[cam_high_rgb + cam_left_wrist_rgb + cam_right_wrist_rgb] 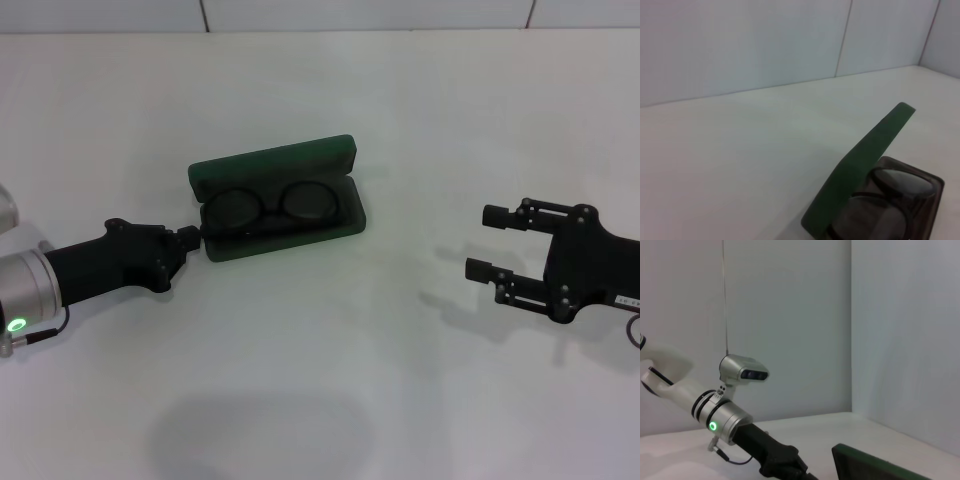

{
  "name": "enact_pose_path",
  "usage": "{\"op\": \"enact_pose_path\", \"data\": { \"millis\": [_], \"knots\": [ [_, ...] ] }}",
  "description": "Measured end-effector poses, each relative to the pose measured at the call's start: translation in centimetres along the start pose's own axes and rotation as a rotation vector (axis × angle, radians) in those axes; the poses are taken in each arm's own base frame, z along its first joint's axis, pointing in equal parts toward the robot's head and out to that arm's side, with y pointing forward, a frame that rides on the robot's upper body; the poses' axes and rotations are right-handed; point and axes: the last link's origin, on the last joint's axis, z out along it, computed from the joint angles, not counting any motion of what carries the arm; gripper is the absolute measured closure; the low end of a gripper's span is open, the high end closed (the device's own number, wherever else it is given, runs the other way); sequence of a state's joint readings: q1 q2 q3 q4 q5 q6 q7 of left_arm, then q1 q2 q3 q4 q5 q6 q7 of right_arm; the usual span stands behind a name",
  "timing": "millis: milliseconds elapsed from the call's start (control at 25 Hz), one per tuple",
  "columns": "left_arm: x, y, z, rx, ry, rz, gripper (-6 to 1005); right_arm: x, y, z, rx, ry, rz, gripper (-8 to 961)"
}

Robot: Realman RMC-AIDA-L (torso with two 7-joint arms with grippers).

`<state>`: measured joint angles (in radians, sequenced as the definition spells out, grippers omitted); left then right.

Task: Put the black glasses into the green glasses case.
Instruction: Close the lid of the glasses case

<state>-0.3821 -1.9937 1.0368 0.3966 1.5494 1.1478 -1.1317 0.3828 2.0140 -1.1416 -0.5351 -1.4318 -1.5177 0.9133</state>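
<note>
Left arm: silver cuff, green ring light, thin cable; black pincers.

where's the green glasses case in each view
Head view: green glasses case, open, centre of the table, black glasses inside.
Left wrist view: low at the edge, raised lid close up.
Right wrist view: only a lid corner, bottom edge.
Shared landmark: the green lid.

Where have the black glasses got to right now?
In the head view, the black glasses lie inside the open green glasses case, left of the table's middle, with the left gripper right at the case's left end.
</note>
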Motion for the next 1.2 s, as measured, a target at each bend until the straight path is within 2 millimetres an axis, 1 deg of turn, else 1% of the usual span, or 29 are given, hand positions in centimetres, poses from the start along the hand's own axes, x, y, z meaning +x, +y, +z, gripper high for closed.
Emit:
{"op": "enact_pose_path", "data": {
  "millis": [440, 680, 1040, 1200],
  "knots": [
    [0.0, 0.1, 0.2, -0.002, 0.0, 0.004, 902, 0.4, 0.3, 0.2, -0.015, 0.01, 0.015, 358],
    [0.8, 0.5, 0.9, -0.019, 0.015, 0.022, 900, 0.5, 0.6, 0.2, -0.023, 0.011, 0.026, 358],
    [1.1, 0.8, 1.0, -0.044, 0.033, 0.017, 897, 0.7, 0.7, 0.1, -0.021, 0.013, 0.031, 357],
    [1.8, 0.8, 1.1, -0.055, 0.056, 0.002, 896, 0.7, 0.7, 0.1, -0.021, 0.013, 0.031, 357]
  ]
}}
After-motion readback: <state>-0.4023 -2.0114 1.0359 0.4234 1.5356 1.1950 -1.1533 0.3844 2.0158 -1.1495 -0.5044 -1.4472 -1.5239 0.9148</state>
